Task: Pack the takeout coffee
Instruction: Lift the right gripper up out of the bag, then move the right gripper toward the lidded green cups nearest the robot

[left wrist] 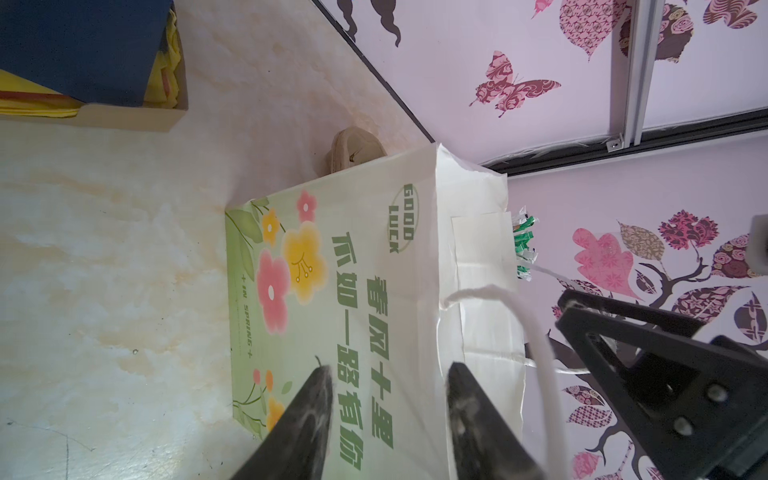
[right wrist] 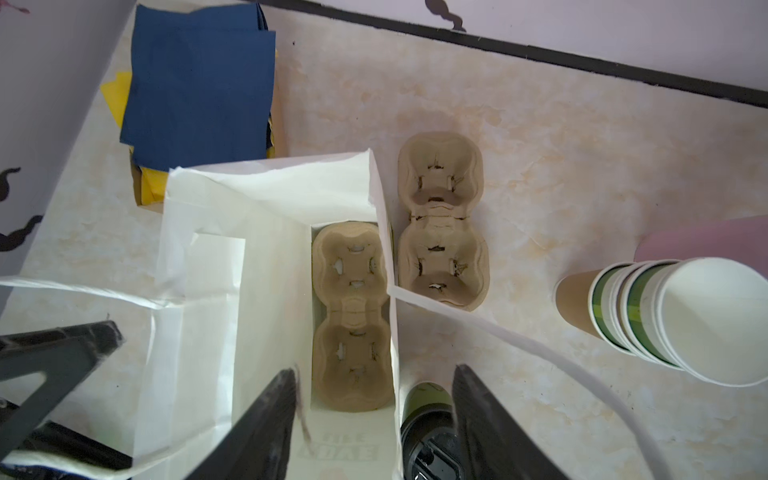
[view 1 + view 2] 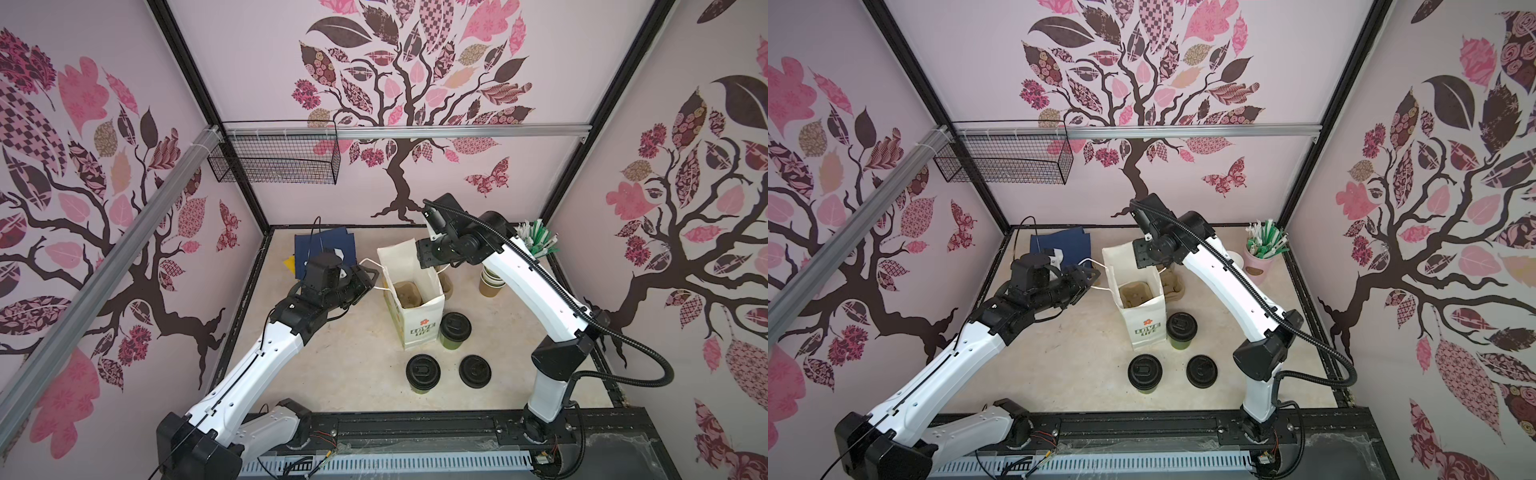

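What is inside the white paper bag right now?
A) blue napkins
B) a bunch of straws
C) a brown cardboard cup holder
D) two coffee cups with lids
C: looking down into the open bag, only the brown cup holder sits at its bottom.

Two takeout coffees, not yet packed, stand upright on my counter [image 3: 332, 365]: olive-green paper cups, each capped with a round black sip lid. The first cup [image 3: 455, 328] stands just beside the white paper bag [image 3: 419, 332], by its printed narrow face, on my right arm's side. The second cup [image 3: 423, 371] stands in front of the bag, apart from it, its green wall barely showing under the lid.
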### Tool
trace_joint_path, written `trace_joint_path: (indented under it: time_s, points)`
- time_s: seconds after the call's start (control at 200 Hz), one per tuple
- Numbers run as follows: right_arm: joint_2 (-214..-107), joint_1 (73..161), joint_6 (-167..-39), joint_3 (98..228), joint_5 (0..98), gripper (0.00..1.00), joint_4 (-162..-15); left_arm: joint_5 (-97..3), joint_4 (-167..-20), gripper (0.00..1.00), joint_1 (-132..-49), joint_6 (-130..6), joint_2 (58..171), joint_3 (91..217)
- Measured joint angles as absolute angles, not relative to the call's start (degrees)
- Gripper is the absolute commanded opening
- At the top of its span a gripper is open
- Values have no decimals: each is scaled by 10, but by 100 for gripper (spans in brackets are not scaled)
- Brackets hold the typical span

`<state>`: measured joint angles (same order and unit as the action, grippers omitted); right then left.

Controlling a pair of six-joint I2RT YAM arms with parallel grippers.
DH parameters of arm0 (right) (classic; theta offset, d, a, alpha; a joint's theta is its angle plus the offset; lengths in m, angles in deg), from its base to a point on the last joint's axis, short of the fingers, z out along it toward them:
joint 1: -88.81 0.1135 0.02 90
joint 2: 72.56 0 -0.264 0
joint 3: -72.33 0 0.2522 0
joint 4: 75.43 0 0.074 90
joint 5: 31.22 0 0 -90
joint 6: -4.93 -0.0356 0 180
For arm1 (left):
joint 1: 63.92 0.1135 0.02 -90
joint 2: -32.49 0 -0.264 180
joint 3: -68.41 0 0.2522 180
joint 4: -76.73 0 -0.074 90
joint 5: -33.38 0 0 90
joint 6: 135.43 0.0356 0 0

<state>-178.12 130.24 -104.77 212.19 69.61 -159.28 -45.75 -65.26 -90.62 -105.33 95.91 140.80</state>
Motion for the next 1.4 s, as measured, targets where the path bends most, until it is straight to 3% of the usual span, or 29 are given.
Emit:
trace_joint_path:
  time_s: [0.27,0.465,0.66,1.215,1.4]
  points:
    - [-1803,1302,-1052,2120,684,42,-1606,-449,-648,17,-905,-1045,959,1412]
    - [-1805,1302,-1053,2118,674,22,-1604,-445,-646,8,-903,-1039,959,1412]
    - [-1810,1302,-1052,2114,669,11,-1598,-445,-641,2,-902,-1039,953,1412]
    - [-1846,1302,-1043,2159,635,4,-1587,-474,-613,0,-902,-1039,913,1417]
    - [-1846,1302,-1044,2163,632,28,-1587,-478,-606,3,-902,-1039,911,1417]
